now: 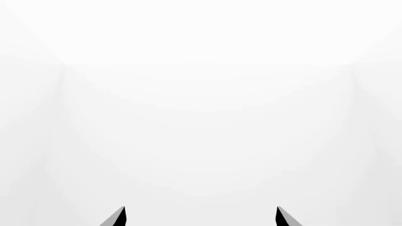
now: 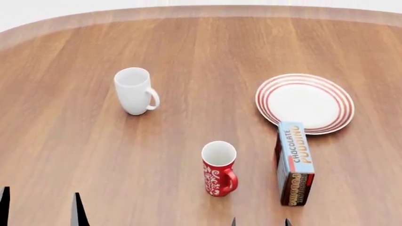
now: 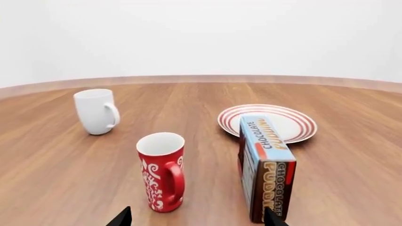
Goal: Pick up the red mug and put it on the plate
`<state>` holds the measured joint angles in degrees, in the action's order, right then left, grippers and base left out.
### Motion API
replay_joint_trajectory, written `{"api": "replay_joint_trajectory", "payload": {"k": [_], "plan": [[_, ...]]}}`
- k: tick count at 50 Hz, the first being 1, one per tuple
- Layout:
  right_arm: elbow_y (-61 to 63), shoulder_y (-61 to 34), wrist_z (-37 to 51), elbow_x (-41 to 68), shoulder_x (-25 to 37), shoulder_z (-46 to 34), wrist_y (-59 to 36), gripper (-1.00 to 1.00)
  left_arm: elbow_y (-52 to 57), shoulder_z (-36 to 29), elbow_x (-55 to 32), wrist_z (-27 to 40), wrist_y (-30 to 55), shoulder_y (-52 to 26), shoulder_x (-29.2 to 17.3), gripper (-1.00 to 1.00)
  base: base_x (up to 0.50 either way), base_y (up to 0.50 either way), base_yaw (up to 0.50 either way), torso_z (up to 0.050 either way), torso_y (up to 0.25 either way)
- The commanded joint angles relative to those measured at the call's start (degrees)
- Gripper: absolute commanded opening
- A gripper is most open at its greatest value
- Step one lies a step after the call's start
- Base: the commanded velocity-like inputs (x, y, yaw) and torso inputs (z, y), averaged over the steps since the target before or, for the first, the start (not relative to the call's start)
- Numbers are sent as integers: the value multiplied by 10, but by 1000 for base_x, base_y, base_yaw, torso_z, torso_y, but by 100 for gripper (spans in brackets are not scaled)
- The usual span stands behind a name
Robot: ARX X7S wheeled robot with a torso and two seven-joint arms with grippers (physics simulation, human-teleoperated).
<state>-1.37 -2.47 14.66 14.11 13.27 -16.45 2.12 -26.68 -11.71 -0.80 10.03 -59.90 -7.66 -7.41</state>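
Note:
The red mug [image 2: 219,168] stands upright on the wooden table [image 2: 188,56], white swirls on its side and its handle turned to the right; it also shows in the right wrist view [image 3: 162,172]. The plate [image 2: 304,102], white with red rings, lies farther back to the right and shows in the right wrist view [image 3: 268,122] too. My right gripper [image 2: 261,222] is open and empty just short of the mug, at the front edge of the head view; its tips frame the mug in the right wrist view [image 3: 197,217]. My left gripper [image 2: 41,207] is open and empty at the front left.
A plain white mug [image 2: 134,91] stands upright at the back left. A chocolate pudding box [image 2: 294,162] stands right of the red mug, between it and the plate, just short of the plate's near rim. The left wrist view shows only blank white beyond its fingertips [image 1: 117,217].

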Motion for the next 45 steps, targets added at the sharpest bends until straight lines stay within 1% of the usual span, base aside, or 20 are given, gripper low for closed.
{"api": "replay_joint_trajectory", "payload": {"k": [1,45], "plan": [[-2,0,1,2,2,-2,3,100,1,10,0,-11,0,1,6,100,195,0,0,0,0],[-4,-2,9,11,9,-10,11,100,3,63,-2,-75,-1,6,40,100,198,0,0,0,0]]}}
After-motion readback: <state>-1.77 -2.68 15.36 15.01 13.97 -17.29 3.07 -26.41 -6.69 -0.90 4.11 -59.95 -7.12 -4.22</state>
